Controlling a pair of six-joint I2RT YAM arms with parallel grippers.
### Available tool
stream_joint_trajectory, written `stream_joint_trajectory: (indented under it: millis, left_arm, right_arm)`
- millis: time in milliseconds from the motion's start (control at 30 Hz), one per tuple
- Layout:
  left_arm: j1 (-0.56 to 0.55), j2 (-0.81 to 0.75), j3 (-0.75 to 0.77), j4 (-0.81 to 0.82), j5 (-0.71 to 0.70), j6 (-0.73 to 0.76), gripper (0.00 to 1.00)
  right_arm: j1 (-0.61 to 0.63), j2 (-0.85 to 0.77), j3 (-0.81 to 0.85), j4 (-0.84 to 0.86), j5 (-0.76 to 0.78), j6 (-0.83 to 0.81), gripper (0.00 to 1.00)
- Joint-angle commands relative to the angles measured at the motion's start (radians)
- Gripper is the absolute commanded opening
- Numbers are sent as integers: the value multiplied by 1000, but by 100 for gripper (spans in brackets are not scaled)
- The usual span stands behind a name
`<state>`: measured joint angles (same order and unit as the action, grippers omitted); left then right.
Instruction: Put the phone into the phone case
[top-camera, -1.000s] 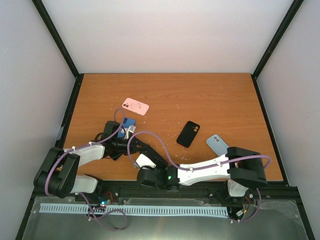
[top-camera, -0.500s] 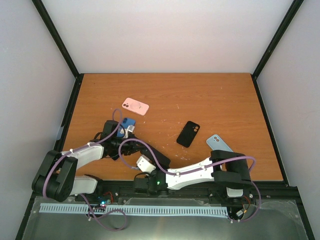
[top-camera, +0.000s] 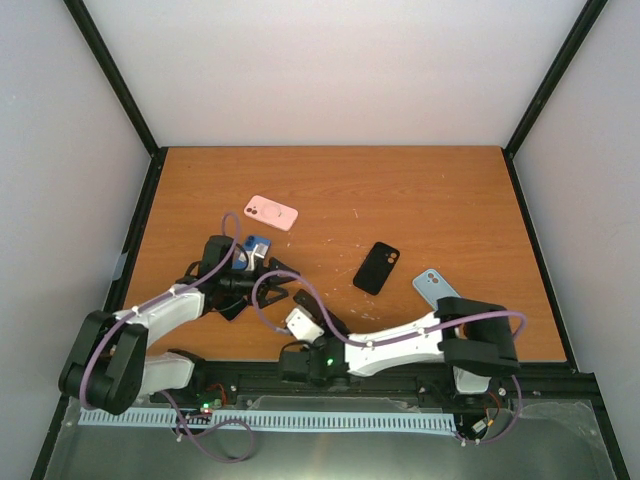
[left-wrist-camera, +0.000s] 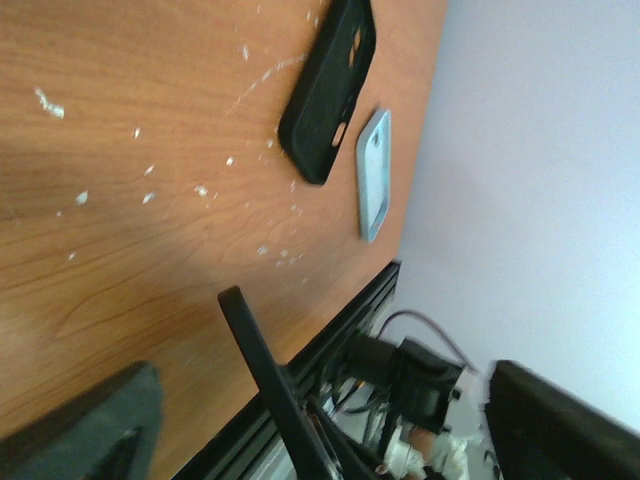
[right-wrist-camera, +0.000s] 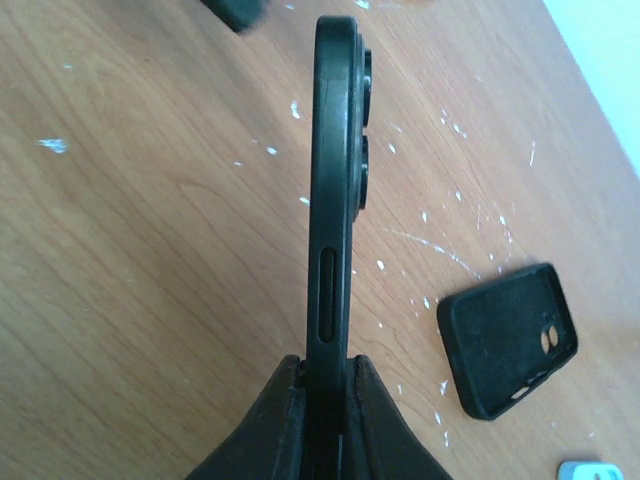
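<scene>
Right wrist view: your right claw (right-wrist-camera: 325, 375) is clenched on the lower end of the black phone (right-wrist-camera: 335, 200). The phone stands on edge above the wooden table (right-wrist-camera: 150, 250), its camera bump facing the right of the frame. The open black case (right-wrist-camera: 508, 340) lies flat at the lower right of this frame, well apart from the phone.

In the left wrist view, your left claw (left-wrist-camera: 320, 425) is released. Its two fingers (left-wrist-camera: 85, 430) sit wide apart at the bottom corners of the frame. The phone shows as a thin dark bar between them, and neither finger touches it. The black case lies at the top of this frame, with a light blue case (left-wrist-camera: 373, 175) just beside it.

In the top view, the phone hangs over the lower middle of the table, left of the black case. A pink case (top-camera: 271, 212) lies at the upper left, and a blue item (top-camera: 258, 244) sits just above the left claw.

Compared with a second ago, the left claw's fingers now look splayed where they were together. The right wrist sits slightly further right in the frame, and the right arm's elbow has swung back toward the right after dipping left. The black, pink and light blue cases have not moved.
</scene>
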<state>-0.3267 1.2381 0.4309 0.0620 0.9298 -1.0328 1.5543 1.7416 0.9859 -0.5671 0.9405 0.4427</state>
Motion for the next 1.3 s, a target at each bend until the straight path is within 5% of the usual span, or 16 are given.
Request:
stream_joint_trajectory:
  millis: [0,233,433,800,1267]
  left_arm:
    - [-3,-72,48,-55,-97,44,97]
    - [-3,-138,51,-118,-208,99,99]
    - [-6,-113,59,-146,-254,192,97]
    - [-9,-25,89,-157,-279,253,95]
    - [-9,93,122,-97,-276,266,93]
  right_arm:
    - [-61,-168,-79,105,-42,61,3]
    - [-310,-519,-307,275,-349,134,3]
    - [-712,-719,-381,232,-649,215,3]
    - [-1193,-592,-324,211,-985,145,3]
    - [-1338,-365,-297,354,-1214,12,3]
